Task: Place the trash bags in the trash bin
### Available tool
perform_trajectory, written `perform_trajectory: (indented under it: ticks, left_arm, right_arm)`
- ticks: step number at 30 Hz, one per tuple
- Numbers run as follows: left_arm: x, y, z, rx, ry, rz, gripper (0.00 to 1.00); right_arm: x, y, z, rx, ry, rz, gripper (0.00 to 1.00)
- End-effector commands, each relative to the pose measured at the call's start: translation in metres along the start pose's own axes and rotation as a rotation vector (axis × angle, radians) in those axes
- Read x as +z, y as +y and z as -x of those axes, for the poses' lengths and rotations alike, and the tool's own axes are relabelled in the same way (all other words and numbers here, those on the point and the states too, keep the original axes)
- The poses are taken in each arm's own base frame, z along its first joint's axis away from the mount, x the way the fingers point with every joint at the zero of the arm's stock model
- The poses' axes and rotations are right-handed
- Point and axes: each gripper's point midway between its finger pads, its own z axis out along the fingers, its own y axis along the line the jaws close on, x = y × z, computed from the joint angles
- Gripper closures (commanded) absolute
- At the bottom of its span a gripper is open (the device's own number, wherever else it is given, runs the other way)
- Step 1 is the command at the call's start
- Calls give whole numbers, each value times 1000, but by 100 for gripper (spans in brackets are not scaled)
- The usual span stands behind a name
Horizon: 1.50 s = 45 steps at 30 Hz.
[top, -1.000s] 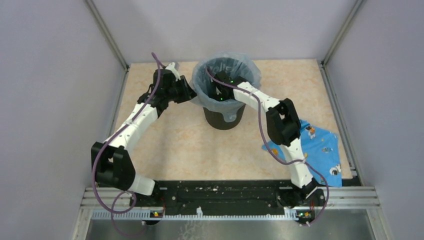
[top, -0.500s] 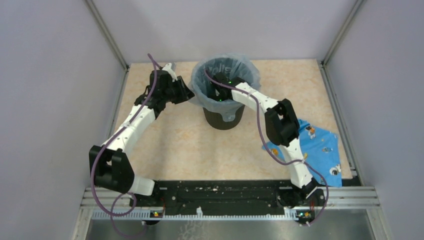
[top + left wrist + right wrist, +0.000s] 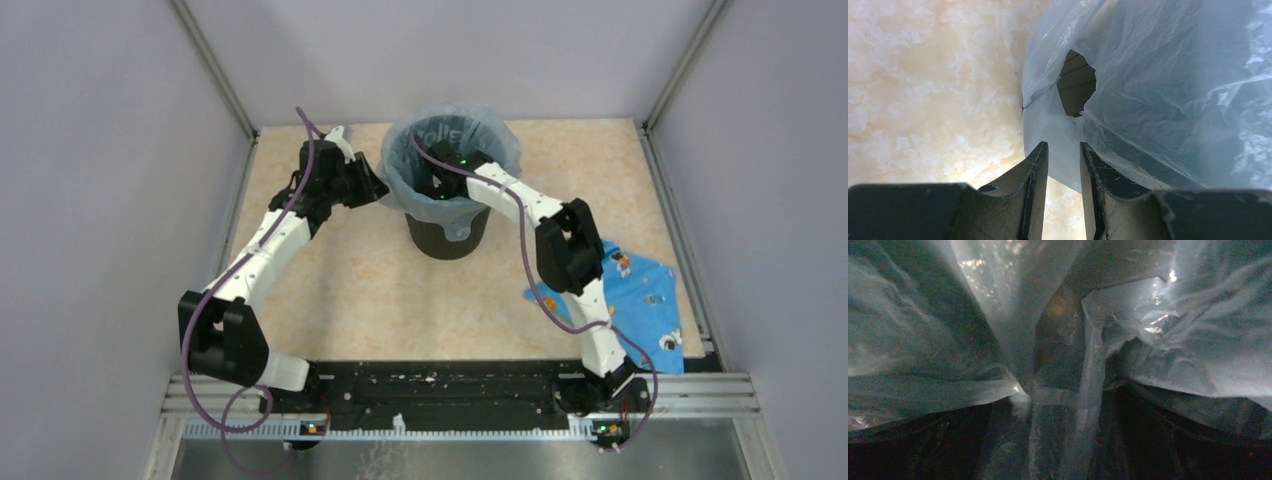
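Observation:
The black trash bin [image 3: 447, 235] stands at the middle back of the table. The pale grey-blue trash bag [image 3: 452, 140] lines it, its film folded out over the rim. My left gripper [image 3: 377, 190] sits just left of the rim, clear of the film. In the left wrist view its fingers [image 3: 1064, 150] are a narrow gap apart with nothing between them, and the bag's hanging edge [image 3: 1158, 85] lies just beyond the tips. A hole in the film [image 3: 1076, 85] shows the black bin wall. My right gripper [image 3: 440, 185] is down inside the bag; its view shows crumpled film [image 3: 1068, 390] between dark, spread fingers.
A blue printed cloth [image 3: 640, 305] lies flat at the right, partly under the right arm. Grey walls and metal rails close in the table on three sides. The black base rail [image 3: 440, 385] runs along the near edge.
My left gripper has drawn back a little to the left, away from the bin's rim. The right gripper stays inside the bag; its elbow has shifted slightly right.

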Motion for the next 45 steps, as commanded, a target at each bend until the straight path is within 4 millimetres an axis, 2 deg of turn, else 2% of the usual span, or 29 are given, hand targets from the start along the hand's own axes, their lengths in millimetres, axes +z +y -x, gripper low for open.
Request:
perform_trajectory:
  ticks: [1, 9, 17, 21, 25, 28, 32, 45]
  left_arm:
    - [-7, -6, 10, 29, -39, -23, 64]
    - [-16, -10, 19, 38, -57, -20, 64]
    - [-48, -23, 39, 57, -129, -30, 63]
    - [-69, -36, 52, 61, -175, -60, 59]
    - [-88, -58, 64, 53, -214, -132, 56]
    - [-95, -73, 70, 45, -225, -195, 51]
    - [-93, -82, 71, 48, -218, -246, 50]
    - [-56, -73, 56, 38, -140, -256, 52]
  right_arm:
    - [-37, 7, 18, 5, -91, 24, 6]
    - [-32, 0, 13, 12, -82, 12, 6]
    - [-19, 1, 18, 35, -76, 40, 7]
    - [-15, -1, 16, 43, -74, 28, 7]
    - [-12, -4, 14, 55, -81, 18, 8]
    - [-10, -5, 14, 63, -85, 9, 8]
    - [-7, -8, 15, 71, -91, -5, 8]
    - [-16, -4, 23, 78, -113, 0, 9]
